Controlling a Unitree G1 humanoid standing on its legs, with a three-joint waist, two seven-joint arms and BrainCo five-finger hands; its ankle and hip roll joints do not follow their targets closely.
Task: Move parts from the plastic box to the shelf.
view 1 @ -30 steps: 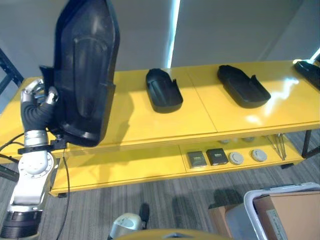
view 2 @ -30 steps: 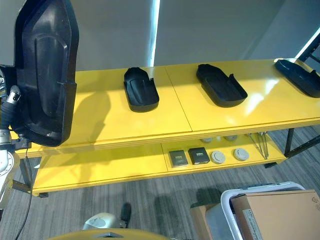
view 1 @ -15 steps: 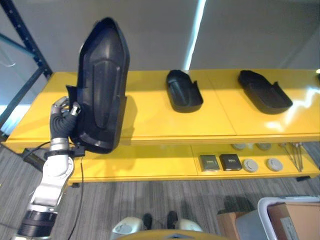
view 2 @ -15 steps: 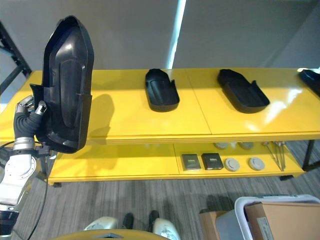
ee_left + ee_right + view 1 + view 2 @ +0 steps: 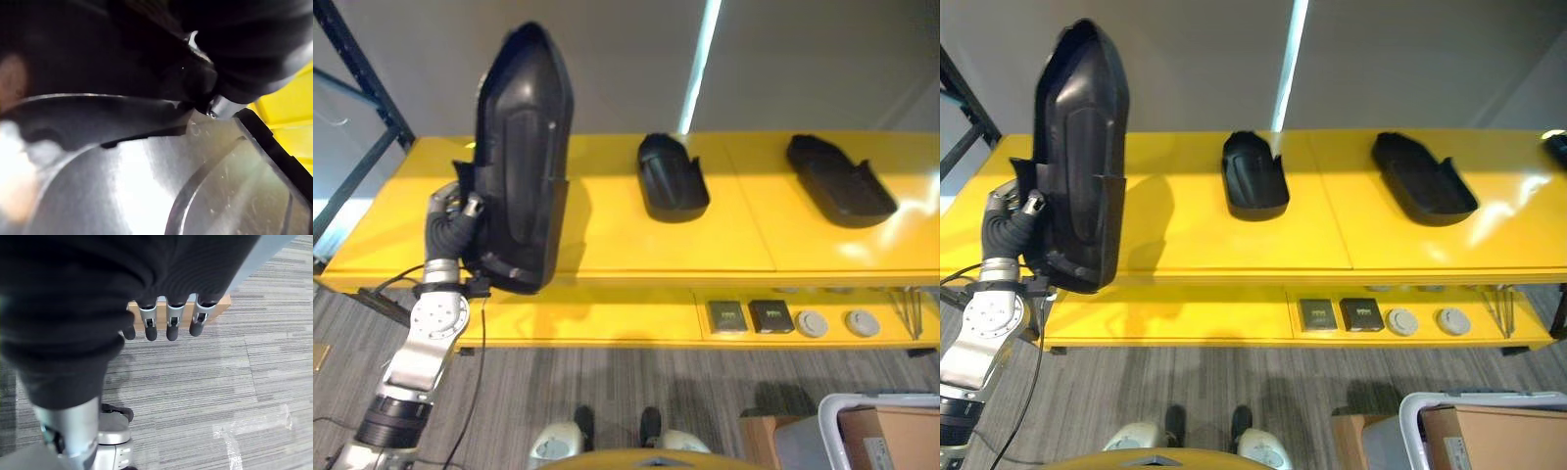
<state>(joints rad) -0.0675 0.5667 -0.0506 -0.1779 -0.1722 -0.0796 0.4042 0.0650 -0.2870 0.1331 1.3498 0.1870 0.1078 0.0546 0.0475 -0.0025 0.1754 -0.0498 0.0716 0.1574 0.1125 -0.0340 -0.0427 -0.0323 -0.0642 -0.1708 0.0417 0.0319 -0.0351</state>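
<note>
- Left hand (image 5: pixel 450 211) gripped the left edge of a large black moulded plastic shell part (image 5: pixel 521 162), fingers curled round it; the part stood upright, narrow end up, in front of the left end of the yellow two-level shelf (image 5: pixel 626 240).
- Left wrist view: the same shell's glossy inner face (image 5: pixel 146 186) right against the hand, yellow shelf surface visible past its edge.
- Three smaller black moulded plastic parts already lay on the shelf's top level: one near the middle (image 5: pixel 673 177), one further right (image 5: pixel 840 180), one at the far right, well apart from each other.
- Lower shelf level, right side: two small dark square blocks (image 5: pixel 749 316) side by side, then two small round grey discs (image 5: pixel 837 322) just beside them.
- Right hand (image 5: pixel 161 323) hung over the grey striped carpet floor (image 5: pixel 205 391), fingers straight and relaxed, holding nothing.
- Grey plastic box (image 5: pixel 876 431) sat on the floor at lower right with a brown cardboard piece (image 5: pixel 1498 436) in it.
</note>
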